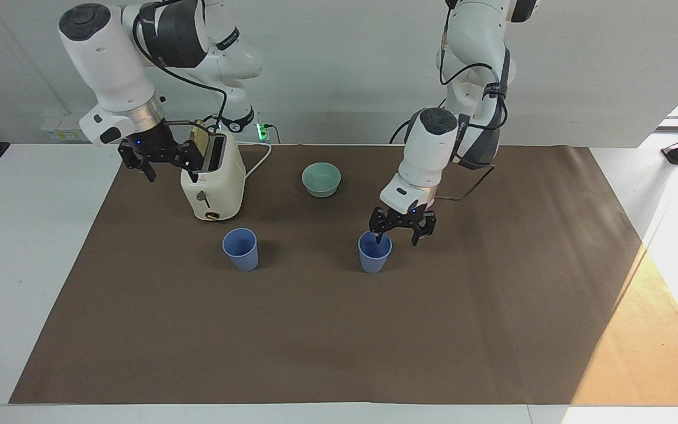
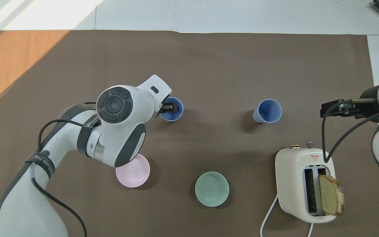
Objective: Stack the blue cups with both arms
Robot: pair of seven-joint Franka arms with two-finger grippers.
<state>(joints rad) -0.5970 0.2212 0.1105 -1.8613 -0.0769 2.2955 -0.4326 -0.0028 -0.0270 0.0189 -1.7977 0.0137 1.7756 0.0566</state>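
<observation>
Two blue cups stand upright on the brown mat, well apart. One cup [image 1: 374, 254] [image 2: 175, 114] is near the table's middle. My left gripper [image 1: 398, 235] [image 2: 169, 107] hangs open just above its rim, one fingertip over the cup's mouth and the other outside it, gripping nothing. The other cup [image 1: 241, 248] [image 2: 269, 111] stands beside it toward the right arm's end, a little farther from the robots than the toaster. My right gripper [image 1: 171, 171] [image 2: 337, 108] is open and empty in the air beside the toaster.
A cream toaster [image 1: 212, 185] [image 2: 303, 184] holds a bread slice [image 2: 331, 194] in one slot. A teal-green bowl [image 1: 321, 178] [image 2: 212, 189] and a pale pink bowl [image 2: 133, 171] sit nearer the robots than the cups. My left arm partly covers the pink bowl.
</observation>
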